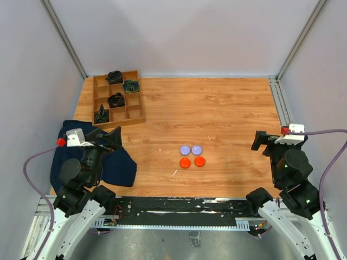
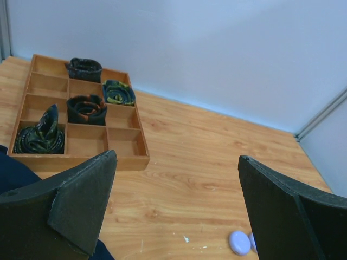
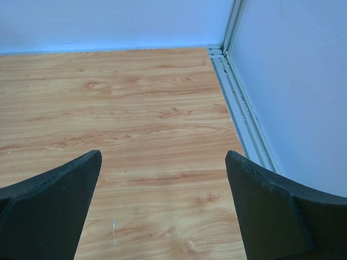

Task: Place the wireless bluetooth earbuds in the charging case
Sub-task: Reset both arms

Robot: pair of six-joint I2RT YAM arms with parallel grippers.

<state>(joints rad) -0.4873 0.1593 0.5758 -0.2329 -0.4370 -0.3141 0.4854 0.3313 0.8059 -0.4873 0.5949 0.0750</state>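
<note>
Two round flat lavender discs and two orange-red discs lie close together in the middle of the wooden table; whether they are the charging case I cannot tell. In the left wrist view one lavender disc shows at the bottom, a second half hidden behind my finger. The earbuds show in no view. My left gripper hovers open over the left side, well left of the discs. My right gripper stands open at the right, over bare wood, with nothing between its fingers.
A wooden compartment tray with black coiled bundles sits at the back left. A dark blue cloth lies under the left arm. An aluminium rail runs along the right wall.
</note>
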